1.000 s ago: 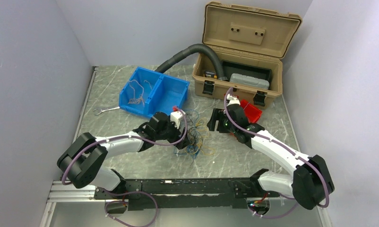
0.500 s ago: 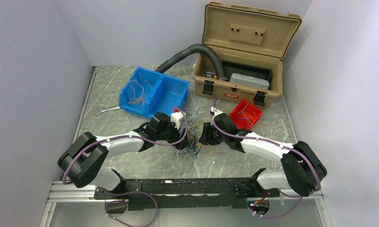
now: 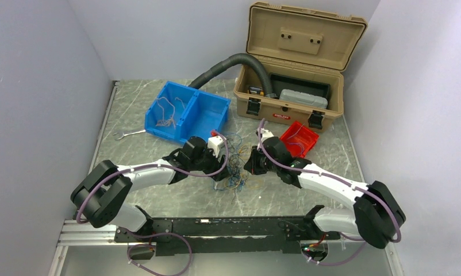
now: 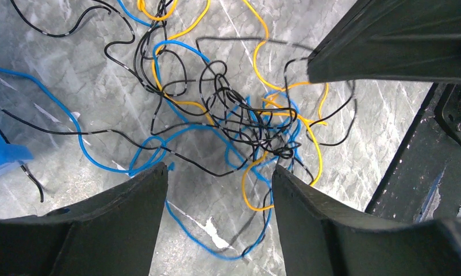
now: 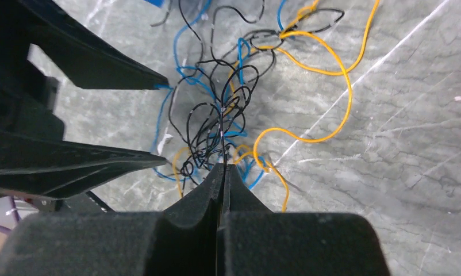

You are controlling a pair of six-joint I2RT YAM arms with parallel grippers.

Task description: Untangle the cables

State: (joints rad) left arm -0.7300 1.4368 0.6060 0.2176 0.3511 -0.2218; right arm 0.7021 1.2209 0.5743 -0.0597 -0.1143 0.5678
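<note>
**Many thin cables, one tight knot**

The cables [image 4: 245,123] are lying on the table [image 3: 130,118] between the two arms, just in front of the blue bin [image 3: 185,112]. They are looping in yellow, blue and black, running slack at the edges and crowding into a dense knot at the middle.

The left gripper [image 4: 216,178] is hovering over that knot with its jaws spread wide, gripping nothing. The right gripper [image 5: 222,168] is clenched tight. It appears to be pinching one black strand that is rising taut from the tangle, though the strand is too fine to be sure.

These wires are likely feather-light, limp and a little springy, so any pull is probably dragging the neighbours along. A free end or an outer loop is looking like the better place to pinch than the knot itself.
</note>
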